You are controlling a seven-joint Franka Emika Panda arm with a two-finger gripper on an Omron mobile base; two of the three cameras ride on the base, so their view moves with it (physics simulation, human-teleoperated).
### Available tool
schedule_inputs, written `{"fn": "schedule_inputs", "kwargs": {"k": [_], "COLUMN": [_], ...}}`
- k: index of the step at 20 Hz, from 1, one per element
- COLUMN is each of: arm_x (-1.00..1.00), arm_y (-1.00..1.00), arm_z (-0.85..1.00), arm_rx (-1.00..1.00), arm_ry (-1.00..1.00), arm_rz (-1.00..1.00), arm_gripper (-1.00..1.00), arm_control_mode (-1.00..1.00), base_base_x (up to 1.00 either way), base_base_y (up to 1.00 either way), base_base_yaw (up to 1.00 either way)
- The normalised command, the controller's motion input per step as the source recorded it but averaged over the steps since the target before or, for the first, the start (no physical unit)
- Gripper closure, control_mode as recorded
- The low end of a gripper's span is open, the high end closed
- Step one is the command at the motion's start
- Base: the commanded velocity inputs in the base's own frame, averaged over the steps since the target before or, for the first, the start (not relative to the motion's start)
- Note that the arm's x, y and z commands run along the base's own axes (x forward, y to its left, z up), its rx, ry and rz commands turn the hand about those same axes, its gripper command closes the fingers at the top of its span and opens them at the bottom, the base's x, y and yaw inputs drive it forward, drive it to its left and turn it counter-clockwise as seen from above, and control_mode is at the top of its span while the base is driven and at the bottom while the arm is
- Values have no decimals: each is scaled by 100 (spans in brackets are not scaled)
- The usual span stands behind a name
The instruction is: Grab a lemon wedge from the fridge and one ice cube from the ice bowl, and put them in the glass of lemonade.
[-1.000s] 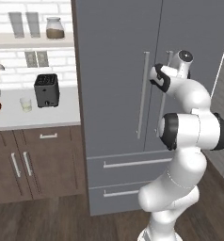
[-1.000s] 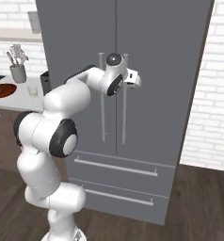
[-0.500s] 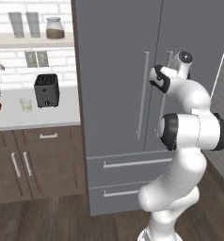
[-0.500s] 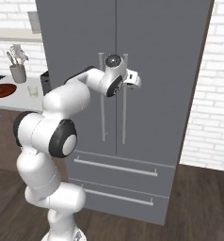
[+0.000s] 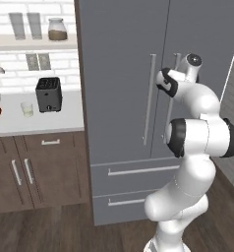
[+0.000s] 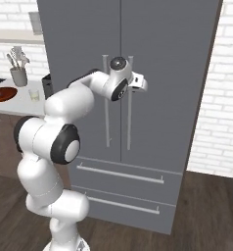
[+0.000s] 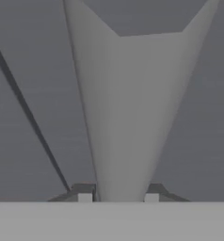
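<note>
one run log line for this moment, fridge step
stage: opening fridge | gripper: fingers either side of right door handle | doors: shut | glass of lemonade: on counter

fridge (image 5: 119, 74): flat matt grey panels, smooth, like painted metal
door handles (image 6: 129, 117): long bars, silvery metal, satin sheen
drawer pulls (image 6: 119, 174): same silvery metal
toaster (image 5: 48, 94): black, slightly glossy casing
counter (image 5: 50, 120): smooth pale top, matt
cupboards (image 5: 35, 167): brown wood grain, metal pulls
floor (image 5: 50, 231): dark wood planks
wall (image 6: 221, 98): white brick, rough joints
glass of lemonade (image 5: 26, 109): clear glass
arm (image 5: 200, 133): glossy white shell, dark joints
</note>
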Motion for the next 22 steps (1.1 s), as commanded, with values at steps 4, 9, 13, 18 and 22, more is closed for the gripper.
{"fn": "schedule_inputs", "kwargs": {"k": [4, 9, 13, 18, 22], "arm_x": [-2, -23, -67, -88, -92], "arm_y": [-10, -52, -79, -86, -88], "arm_z": [0, 11, 13, 20, 23], "arm_rx": [0, 2, 9, 12, 13], "arm_ry": [0, 0, 0, -3, -6], "arm_rz": [0, -8, -11, -15, -15], "arm_gripper": [100, 100, 100, 100, 100], "arm_control_mode": [-100, -100, -100, -100, -100], "base_base_x": [0, 0, 0, 0, 0], "base_base_y": [0, 0, 0, 0, 0], "base_base_yaw": [0, 0, 0, 0, 0]}}
